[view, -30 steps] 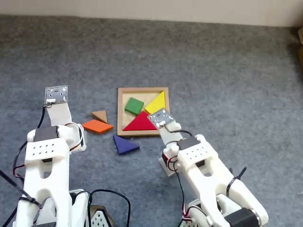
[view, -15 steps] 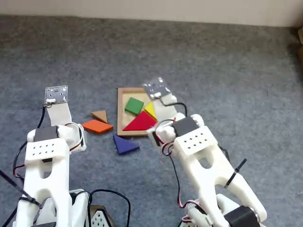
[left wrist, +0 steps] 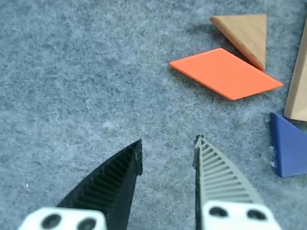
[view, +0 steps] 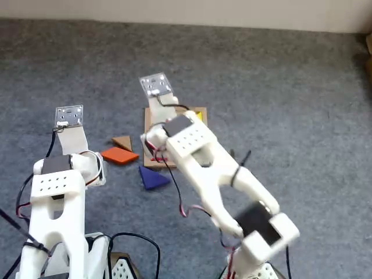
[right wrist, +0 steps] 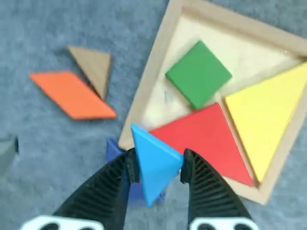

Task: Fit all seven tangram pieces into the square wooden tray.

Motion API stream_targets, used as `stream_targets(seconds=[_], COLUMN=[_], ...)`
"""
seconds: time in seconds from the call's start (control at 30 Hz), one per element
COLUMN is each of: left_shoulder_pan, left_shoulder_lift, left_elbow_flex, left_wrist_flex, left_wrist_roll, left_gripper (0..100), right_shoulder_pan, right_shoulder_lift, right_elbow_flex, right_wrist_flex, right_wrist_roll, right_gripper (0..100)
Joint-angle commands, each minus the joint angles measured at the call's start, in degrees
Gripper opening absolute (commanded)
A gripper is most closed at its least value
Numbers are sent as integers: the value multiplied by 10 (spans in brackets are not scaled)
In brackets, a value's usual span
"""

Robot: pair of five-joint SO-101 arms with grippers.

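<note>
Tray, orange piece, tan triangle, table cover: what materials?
Tray: pale wood, apparently unpainted, with a matte rim.
Orange piece: likely wood under opaque matte paint; thick flat edges, no grain showing.
Tan triangle: looks like bare wood, natural colour with faint streaks.
Table cover: grey felt or low-pile carpet, with a fuzzy fibrous texture.

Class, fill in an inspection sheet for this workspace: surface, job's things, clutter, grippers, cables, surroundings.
Surface: grey carpet, flat.
Job's things: wooden tray holds green square, yellow triangle and red triangle; orange parallelogram, tan triangle and dark blue triangle lie on the carpet beside it.
Clutter: nothing seen.
Grippers: left gripper open over bare carpet; right gripper shut on light blue triangle by the tray's corner.
Cables: red and black wires on the arms; black cables at the bases.
Surroundings: pale wall behind.
</note>
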Motion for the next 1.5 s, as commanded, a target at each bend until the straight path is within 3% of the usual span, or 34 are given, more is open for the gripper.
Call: stream_targets(seconds=[0.0, 0.33, 0.53, 0.7, 0.93, 1.13, 1.33, 1.47], left_shoulder_pan=[-7, -7, -7, -7, -7, -7, -7, -7], left_shoulder_lift=[-10, -10, -10, -10, -10, -10, -10, -10], left_elbow_flex=[-1, -1, -1, -1, -1, -1, -1, -1], left_wrist_flex=[-4, -4, -4, -4, -4, -4, -4, -4], left_wrist_roll=[-4, -4, -4, -4, -4, -4, -4, -4], left_gripper=[176, 177, 177, 177, 177, 176, 175, 175], right_shoulder_pan=[-8, -15, -14, -14, -14, 1, 58, 63], right_shoulder_lift=[51, 170, 179, 180, 176, 176, 179, 183], right_elbow_flex=[-94, -187, -196, -196, -196, -263, -314, -302], right_wrist_flex=[3, 7, 8, 17, 25, 96, 109, 82], right_wrist_roll=[-55, -88, -89, -88, -84, -11, 90, 137], right_gripper=[94, 98, 106, 186, 188, 179, 0, 6])
